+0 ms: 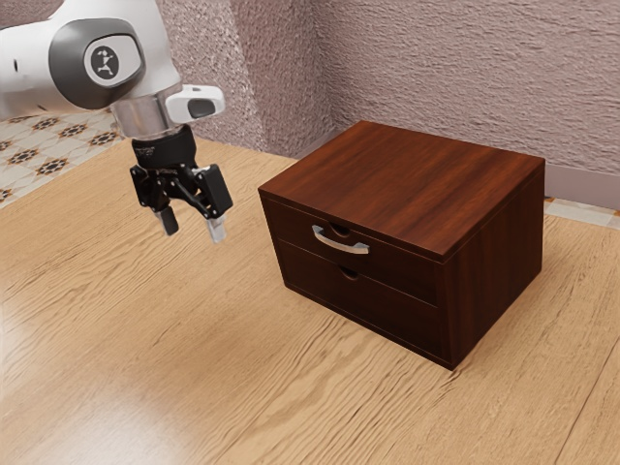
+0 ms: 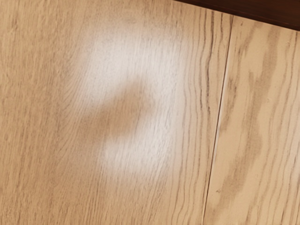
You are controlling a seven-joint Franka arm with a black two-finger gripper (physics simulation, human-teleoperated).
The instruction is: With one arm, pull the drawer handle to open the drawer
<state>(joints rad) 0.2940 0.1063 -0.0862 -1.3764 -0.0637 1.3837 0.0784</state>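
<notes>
At the exterior view's left, the arm [image 1: 97, 58] reaches down over the wooden tabletop [image 1: 194, 368]. Its jaws point downward, are spread apart and grip nothing. They hang above the tabletop without touching it, well apart from the cabinet [image 1: 407, 179], on the side its drawer fronts face.

Cabinet: dark reddish wood, standing upright on the tabletop towards the exterior view's right, near the textured wall [image 1: 465, 68]. Two drawer fronts are stacked one above the other.

Upper drawer [image 1: 387, 260]: closed, its front level with that of the lower drawer [image 1: 387, 305]. It carries a curved silver handle [image 1: 339, 242] set near its top edge, below the cabinet's top panel. Nothing touches the handle.

Lower drawer: closed. A small recess shows at its top edge; no handle can be made out on it.

Wrist view: pale wood grain lies beneath the hand, with a seam between two boards. A soft shadow [image 2: 122, 112] falls on a bright patch of the surface. A dark strip of the cabinet's base shows at one corner.

Beyond the tabletop's far edge, a patterned tiled floor [image 1: 39, 145] is visible.
</notes>
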